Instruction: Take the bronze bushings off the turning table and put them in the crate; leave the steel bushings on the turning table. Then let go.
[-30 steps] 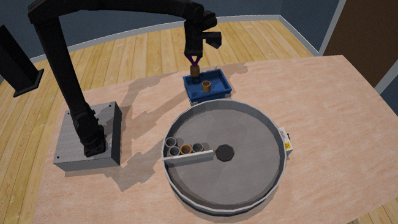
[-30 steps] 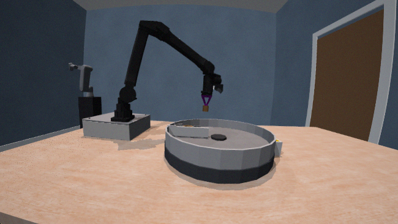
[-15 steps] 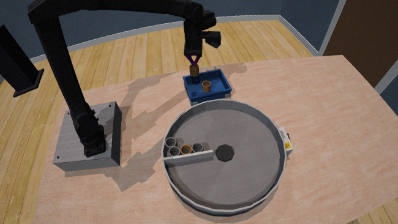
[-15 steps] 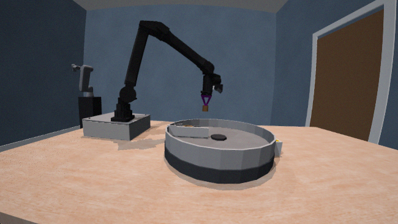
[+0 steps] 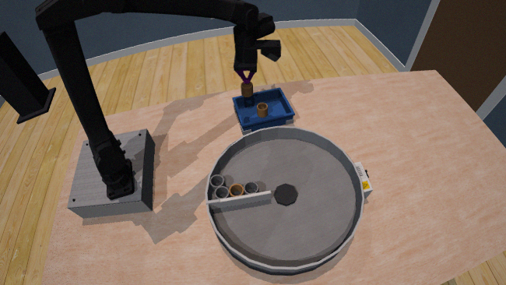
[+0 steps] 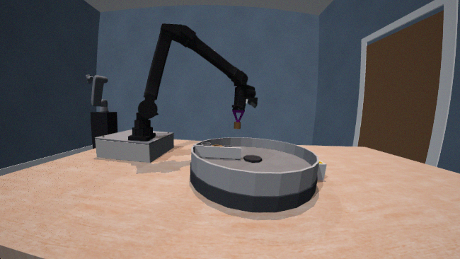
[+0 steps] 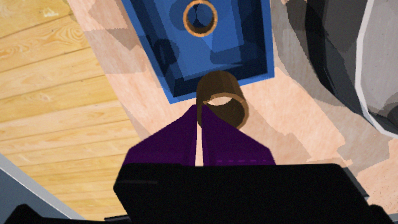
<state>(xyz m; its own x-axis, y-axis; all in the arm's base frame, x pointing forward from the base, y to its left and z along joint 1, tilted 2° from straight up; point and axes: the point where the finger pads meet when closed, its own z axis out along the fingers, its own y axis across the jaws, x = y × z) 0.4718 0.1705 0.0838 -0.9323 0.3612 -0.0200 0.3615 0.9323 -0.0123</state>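
Pincer (image 5: 247, 82) (image 6: 238, 121) (image 7: 199, 111), nearly closed, clamps one bushing (image 5: 247, 89) (image 6: 237, 125) (image 7: 223, 100) by its wall above the crate (image 5: 238, 110) (image 7: 272, 70), upper centre of the top view, presumably for release beside the bronze bushing (image 5: 262, 110) (image 7: 186, 19) inside.

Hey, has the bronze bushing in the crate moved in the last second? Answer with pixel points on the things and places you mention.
No, the bronze bushing (image 5: 262, 110) (image 7: 186, 19) stands at the same spot within the crate's (image 5: 268, 121) (image 7: 270, 50) walls.
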